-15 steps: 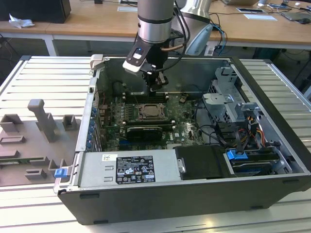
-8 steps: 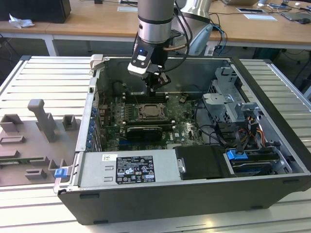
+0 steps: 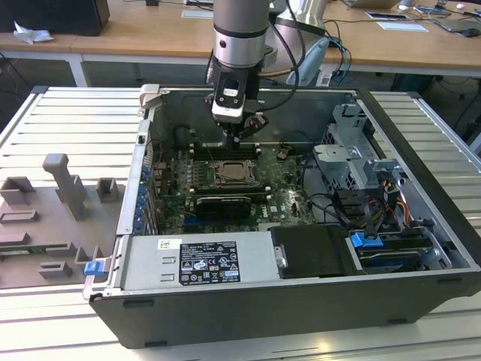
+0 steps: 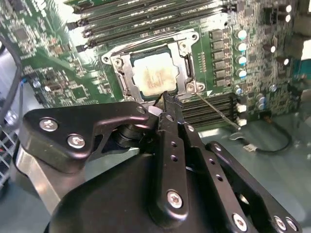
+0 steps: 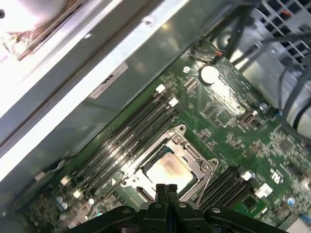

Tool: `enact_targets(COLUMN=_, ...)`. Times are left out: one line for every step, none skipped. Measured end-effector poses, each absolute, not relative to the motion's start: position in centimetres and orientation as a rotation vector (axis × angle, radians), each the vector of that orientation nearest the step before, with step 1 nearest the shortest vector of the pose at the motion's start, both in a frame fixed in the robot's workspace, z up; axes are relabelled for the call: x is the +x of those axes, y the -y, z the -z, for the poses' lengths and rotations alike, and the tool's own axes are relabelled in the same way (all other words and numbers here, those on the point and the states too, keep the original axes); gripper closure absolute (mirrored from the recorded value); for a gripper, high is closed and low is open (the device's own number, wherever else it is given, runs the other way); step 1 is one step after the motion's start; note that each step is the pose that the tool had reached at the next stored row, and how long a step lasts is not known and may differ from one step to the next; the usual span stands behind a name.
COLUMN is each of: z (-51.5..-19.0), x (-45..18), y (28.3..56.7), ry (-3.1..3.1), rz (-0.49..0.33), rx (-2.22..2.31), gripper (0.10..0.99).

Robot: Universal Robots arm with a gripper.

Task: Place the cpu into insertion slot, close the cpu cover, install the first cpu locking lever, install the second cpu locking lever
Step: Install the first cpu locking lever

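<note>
Already the cpu (image 4: 154, 76) sits in the insertion slot (image 4: 186, 73) under the lowered cpu cover (image 4: 125, 73), so the lever step seems in hand. The gripper (image 4: 166, 98) hovers just beside it, jaws together and empty; the thin lever (image 4: 217, 110) needs exact aim.

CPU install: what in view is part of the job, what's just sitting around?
Job: cpu, cpu cover around it, insertion slot beneath, gripper, shut, close by the socket.
Just there: memory slots, fan card, power supply, drive cage, grey fixtures outside the case.
</note>
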State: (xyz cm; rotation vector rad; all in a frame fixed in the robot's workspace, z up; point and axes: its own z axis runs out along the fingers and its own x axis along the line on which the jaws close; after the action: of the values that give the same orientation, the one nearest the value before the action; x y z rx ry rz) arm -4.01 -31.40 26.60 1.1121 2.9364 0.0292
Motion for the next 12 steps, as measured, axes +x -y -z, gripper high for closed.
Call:
enact_targets(z=-26.59, x=-4.01, y=31.4, ry=-2.946, rz=-0.029, rx=1.087, gripper=0.98)
enact_targets(z=-26.58, x=-4.01, y=31.4, ry=-2.967, rz=-0.029, rx=1.029, gripper=0.98)
enact_targets(z=-26.57, x=-4.01, y=31.4, ry=-2.977, rz=-0.029, rx=1.0, gripper=0.98)
enact_targets(z=-26.57, x=-4.01, y=31.4, ry=-2.986, rz=-0.029, rx=0.974, gripper=0.98)
enact_targets(z=-26.57, x=-4.01, y=31.4, ry=-2.995, rz=-0.029, rx=0.947, gripper=0.98)
enact_targets(z=-26.56, x=-4.01, y=31.4, ry=-3.004, rz=-0.029, rx=0.918, gripper=0.98)
enact_targets(z=-26.56, x=-4.01, y=31.4, ry=-3.017, rz=-0.029, rx=0.875, gripper=0.98)
enact_targets(z=-26.55, x=-4.01, y=31.4, ry=-3.028, rz=-0.029, rx=0.838, gripper=0.98)
enact_targets(z=-26.55, x=-4.01, y=31.4, ry=-3.036, rz=-0.029, rx=0.809, gripper=0.98)
enact_targets(z=-26.55, x=-4.01, y=31.4, ry=-3.048, rz=-0.029, rx=0.763, gripper=0.98)
enact_targets(z=-26.54, x=-4.01, y=31.4, ry=-3.055, rz=-0.029, rx=0.736, gripper=0.98)
enact_targets(z=-26.53, x=-4.01, y=31.4, ry=-3.062, rz=-0.029, rx=0.708, gripper=0.98)
